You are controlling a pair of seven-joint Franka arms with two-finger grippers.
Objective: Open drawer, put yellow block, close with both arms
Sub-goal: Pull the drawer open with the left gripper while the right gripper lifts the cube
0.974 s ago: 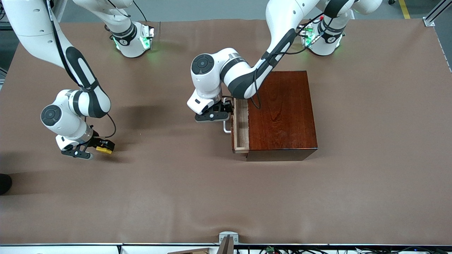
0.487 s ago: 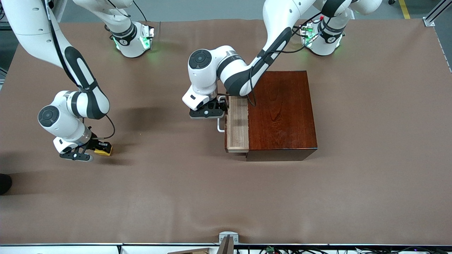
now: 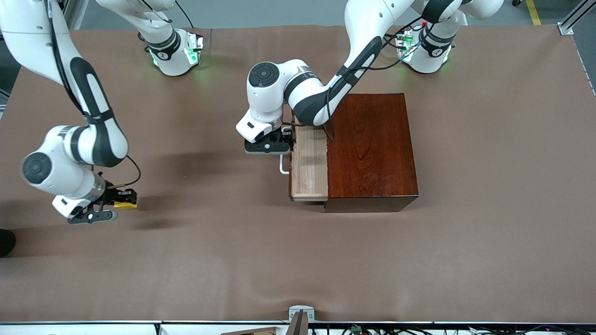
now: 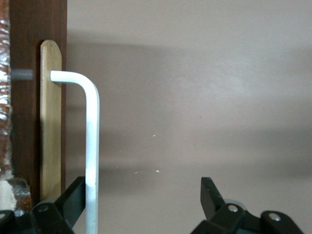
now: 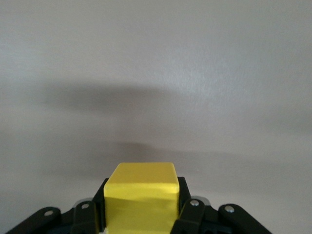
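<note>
- My right fingers [image 5: 189, 207] are clamped on the block [image 5: 141, 197], one on each side face, with its top and front faces showing between them.
- My right gripper [image 3: 108, 208] holds the block [image 3: 125, 204] in the air over bare surface [image 3: 298, 260] toward the right arm's end, well apart from the box [image 3: 370, 151]; a shadow lies on the cloth under it.
- My right arm [image 3: 77, 144] bends down to it from its green-lit base [image 3: 174, 51].
- My left fingers [image 4: 73, 200] stand apart around the handle [image 4: 91, 146]: one touches the white bar on the drawer's side, the other [image 4: 209, 195] stands clear of it with bare surface between.
- My left gripper [image 3: 269, 146] sits at the end of the handle [image 3: 282, 166] farther from the front camera, in front of the drawer [image 3: 308, 165].
- The handle is a white U, fixed to the dark drawer front, with a pale strip of wood showing beside the front in my left wrist view.
- The drawer stands partly pulled out of the box toward the right arm's end, its pale tray open upward.
- The box is glossy dark wood and sits on the brown surface, nearer the left arm's base [image 3: 428, 53] than the right arm's.
- My left arm [image 3: 307, 95] reaches over the box's top corner down to the handle.
</note>
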